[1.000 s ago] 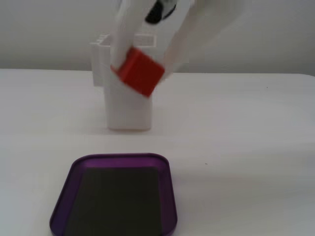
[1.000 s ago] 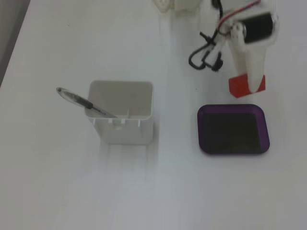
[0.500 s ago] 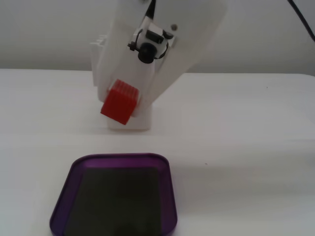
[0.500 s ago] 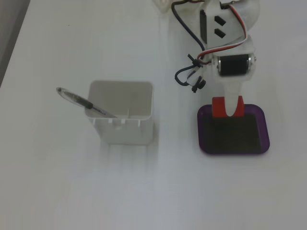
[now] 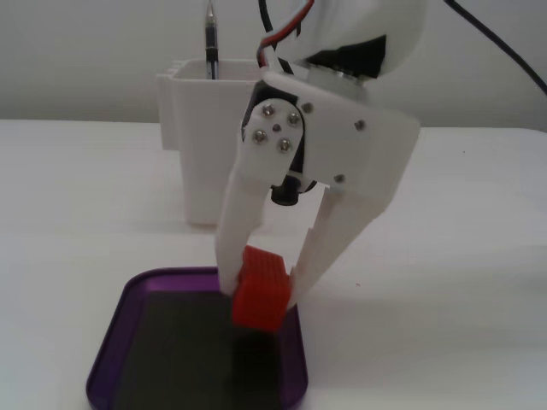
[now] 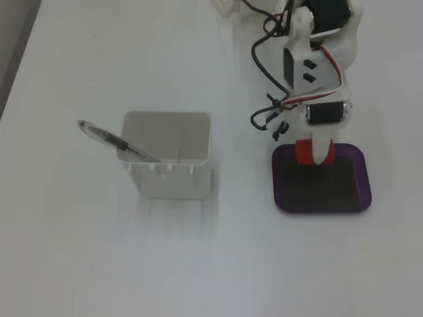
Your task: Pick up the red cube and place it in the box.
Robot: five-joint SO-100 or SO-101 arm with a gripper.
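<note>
The red cube [image 5: 259,289] is a small ribbed red block clamped between my white gripper's fingers [image 5: 263,292]. It hangs just above the dark floor of the purple box [image 5: 120,325], near that tray's back right part in a fixed view. In the view from above, the cube [image 6: 304,152] shows beside the white fingers, over the upper edge of the box [image 6: 357,188], and my gripper [image 6: 316,153] points down into the tray. I cannot tell whether the cube touches the floor.
A tall white plastic container [image 5: 201,128] with a pen [image 6: 115,140] in it stands behind the tray in a fixed view, and to the tray's left in the view from above [image 6: 168,165]. The arm's wires [image 6: 271,112] hang near the tray. The table is white.
</note>
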